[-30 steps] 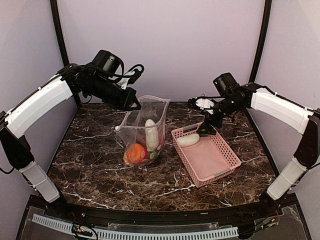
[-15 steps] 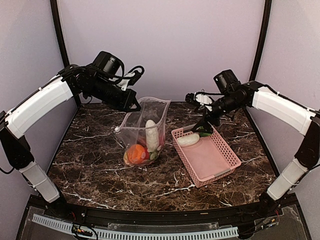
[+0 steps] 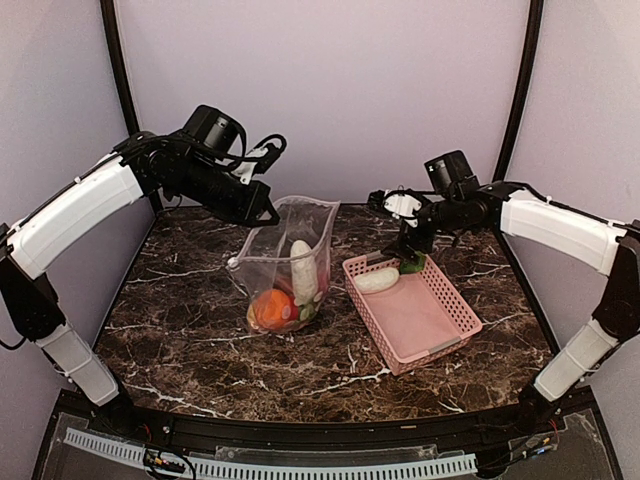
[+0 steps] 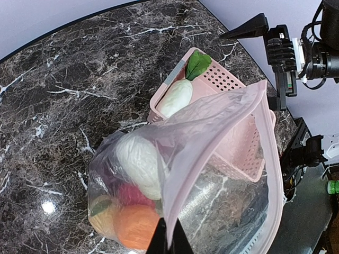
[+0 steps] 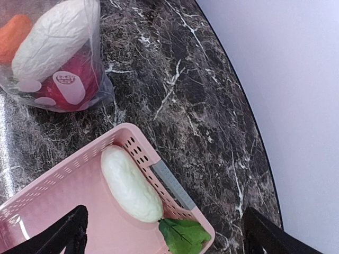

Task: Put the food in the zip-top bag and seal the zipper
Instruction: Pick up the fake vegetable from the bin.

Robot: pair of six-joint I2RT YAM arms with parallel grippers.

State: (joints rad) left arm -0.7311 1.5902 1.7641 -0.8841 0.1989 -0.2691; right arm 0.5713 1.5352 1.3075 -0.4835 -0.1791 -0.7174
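Bag held open, one radish waiting in the basket
The left gripper (image 3: 268, 211), pressed together, pinches the zip-top bag (image 3: 290, 255) mouth at its 10 o'clock, food (image 3: 274, 308) inside. At 3 o'clock the right gripper (image 3: 407, 248) hovers spread above the white radish (image 3: 376, 281) in the pink basket (image 3: 440, 340). The pinch seems slight: if the film slips, the mouth collapses.
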